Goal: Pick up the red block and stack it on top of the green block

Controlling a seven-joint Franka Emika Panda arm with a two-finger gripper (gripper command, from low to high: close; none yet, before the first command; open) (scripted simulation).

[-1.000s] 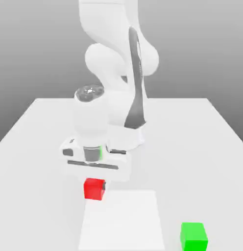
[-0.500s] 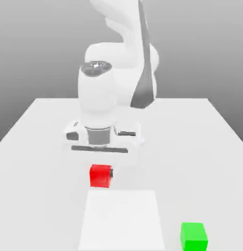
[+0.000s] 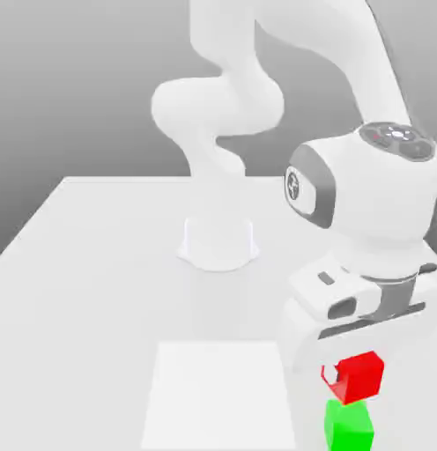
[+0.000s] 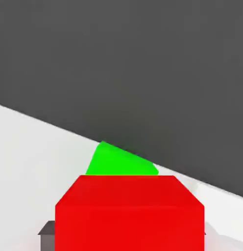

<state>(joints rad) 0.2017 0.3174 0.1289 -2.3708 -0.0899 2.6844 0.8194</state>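
The red block (image 3: 356, 376) is gripped by the claw (image 3: 350, 380) and held tilted at 12 o'clock of the green block (image 3: 349, 425) on the desk (image 3: 99, 291).

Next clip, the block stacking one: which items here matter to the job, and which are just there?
Part of the job:
- red block, held in the gripper
- green block, directly beneath it

Just there:
- white table
- pale square patch on the table
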